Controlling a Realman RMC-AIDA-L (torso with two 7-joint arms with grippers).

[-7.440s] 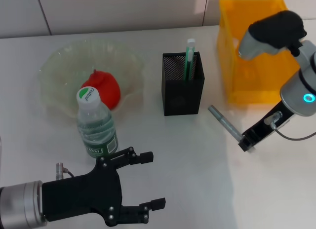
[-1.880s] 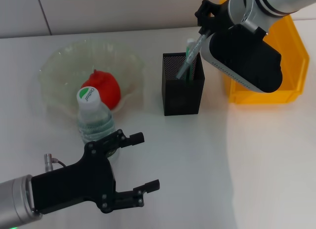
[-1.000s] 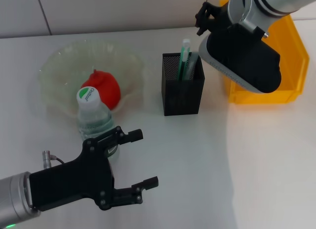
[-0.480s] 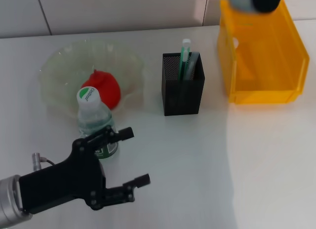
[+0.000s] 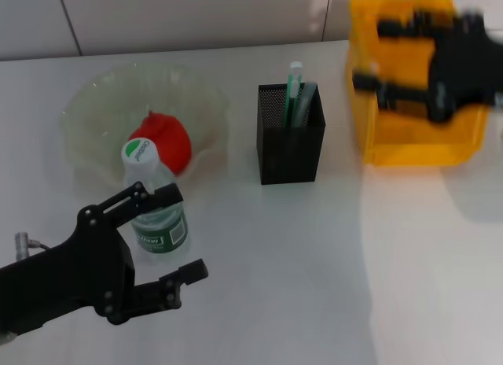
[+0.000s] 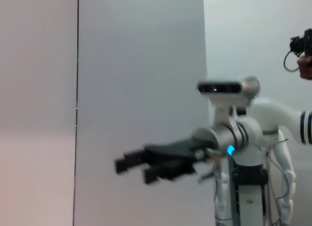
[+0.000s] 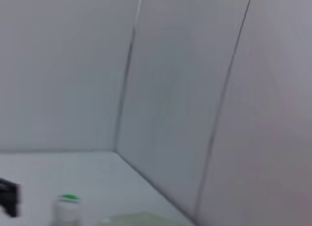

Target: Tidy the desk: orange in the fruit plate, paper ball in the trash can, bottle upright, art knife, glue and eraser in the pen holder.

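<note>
The bottle (image 5: 154, 198) stands upright on the white table, its green-topped cap showing in the right wrist view (image 7: 68, 198). The orange (image 5: 162, 144) lies in the fruit plate (image 5: 94, 105). The pen holder (image 5: 290, 137) holds a green-and-white stick and a grey art knife (image 5: 308, 97). My left gripper (image 5: 181, 233) is open and empty just in front of the bottle. My right gripper (image 5: 376, 54) is blurred, open and empty, in the air before the trash can (image 5: 409, 137). The paper ball and the eraser are out of view.
The left wrist view shows the wall, the robot's head and body, and the right arm's black gripper (image 6: 134, 168) held out. The table's near right part is bare white surface. A tiled wall runs behind the table.
My right gripper lifted the grey art knife, let it go in the pen holder, and swung away to the trash can. My left gripper rose and moved left, still open.
</note>
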